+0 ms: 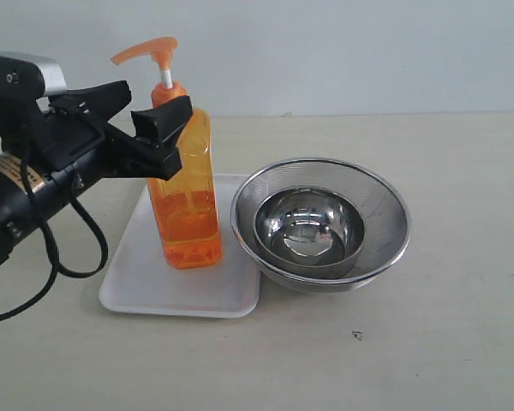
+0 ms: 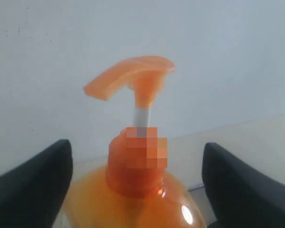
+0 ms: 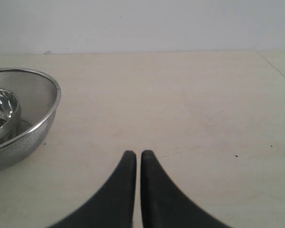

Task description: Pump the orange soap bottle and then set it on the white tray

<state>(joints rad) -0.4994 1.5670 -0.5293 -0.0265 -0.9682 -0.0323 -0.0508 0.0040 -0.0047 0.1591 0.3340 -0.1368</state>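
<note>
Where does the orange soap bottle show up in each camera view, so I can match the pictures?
Exterior view: the orange soap bottle stands left of centre on the white tray, beside the mesh bowl.
Left wrist view: the bottle fills the middle, between the open fingers of the left gripper.
Right wrist view: not in it.
Shared landmark: the table-wall edge, in all three.

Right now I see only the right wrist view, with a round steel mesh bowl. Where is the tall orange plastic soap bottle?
Observer: The orange soap bottle stands upright on the flat white rectangular tray, beside the mesh bowl.
Operator: Does the left tool hold it?
Observer: No, the left tool is open, one finger on each side of the bottle's shoulder.
Operator: Is the pump pressed down?
Observer: No, the orange pump head is up, its white stem showing.
</note>
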